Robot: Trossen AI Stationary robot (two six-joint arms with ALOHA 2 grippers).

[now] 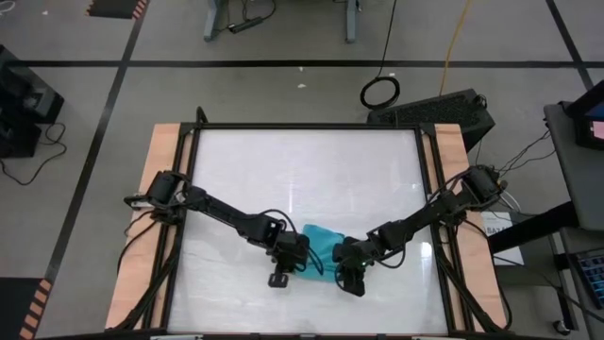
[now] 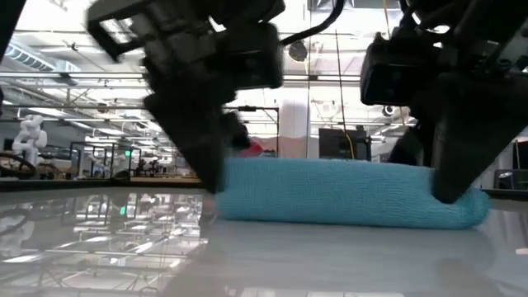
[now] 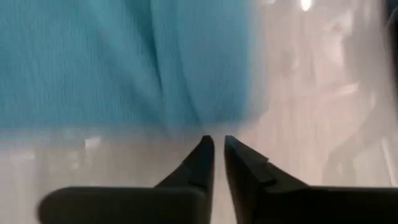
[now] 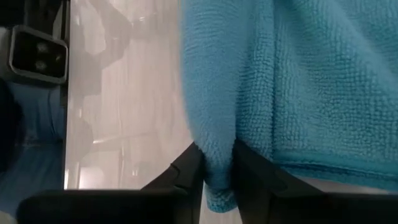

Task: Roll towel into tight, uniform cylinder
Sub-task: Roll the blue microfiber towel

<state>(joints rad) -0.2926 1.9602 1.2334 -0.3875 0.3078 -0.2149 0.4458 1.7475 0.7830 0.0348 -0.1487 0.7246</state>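
Observation:
The turquoise towel [image 1: 321, 246] lies as a folded, mostly flat piece on the white table [image 1: 302, 170], near its front edge; in the low view the towel [image 2: 346, 191] shows its long side. My left gripper [image 3: 219, 143] stands at one end of the towel, tips just short of the cloth, a narrow gap between them and nothing in it. My right gripper [image 4: 216, 157] is at the other end, shut on a fold of the cloth. In the high view my left gripper [image 1: 298, 257] and right gripper [image 1: 345, 261] flank the towel. My right gripper has a narrow ridge of the towel's cloth [image 4: 214, 134] between its two fingers, at the towel's end near the cloth's edge. The fingers [image 4: 186, 168] come slanting down from above. The towel lies on the table, slack; how many layers are caught I cannot tell.
Wooden strips [image 1: 165, 189] run along the table's left and right sides. A dark metal frame [image 1: 307, 127] borders the white surface. Bare table lies behind the towel, toward the far edge. Beyond the table, the low view shows a room with equipment.

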